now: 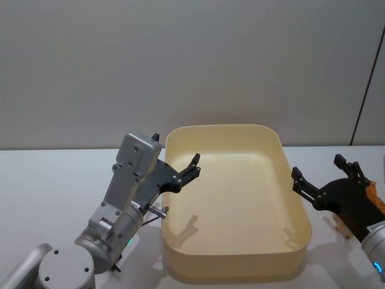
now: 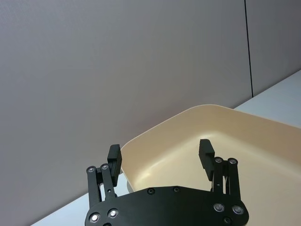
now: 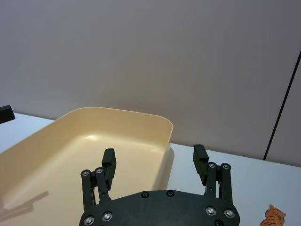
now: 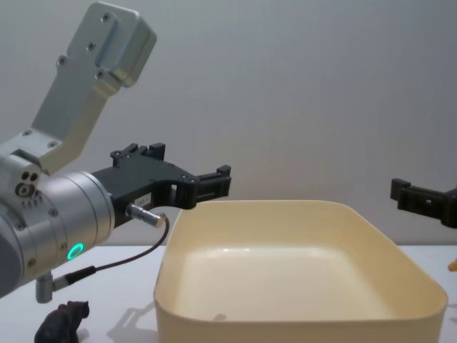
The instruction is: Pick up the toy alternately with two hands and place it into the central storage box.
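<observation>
The cream-yellow central storage box point(image 1: 298, 241) stands mid-table, and nothing lies inside it. My left gripper point(image 1: 175, 150) hovers open over the box's left rim, holding nothing; in the left wrist view its fingers point(image 2: 160, 153) frame the box's far side. To the right of the box, above the table, my right gripper point(image 1: 317, 167) is open with nothing between its fingers point(image 3: 155, 162). An orange striped toy point(image 3: 273, 217) lies on the table beside it, partly hidden under the gripper point(image 1: 344, 226). A dark toy animal point(image 4: 64, 321) stands on the table under the left arm.
A plain grey wall runs behind the white table point(image 1: 48, 180). A black cable point(image 4: 121, 261) loops from the left wrist near the box's left wall point(image 4: 171, 286). The left gripper's fingertip point(image 3: 4, 113) shows beyond the box in the right wrist view.
</observation>
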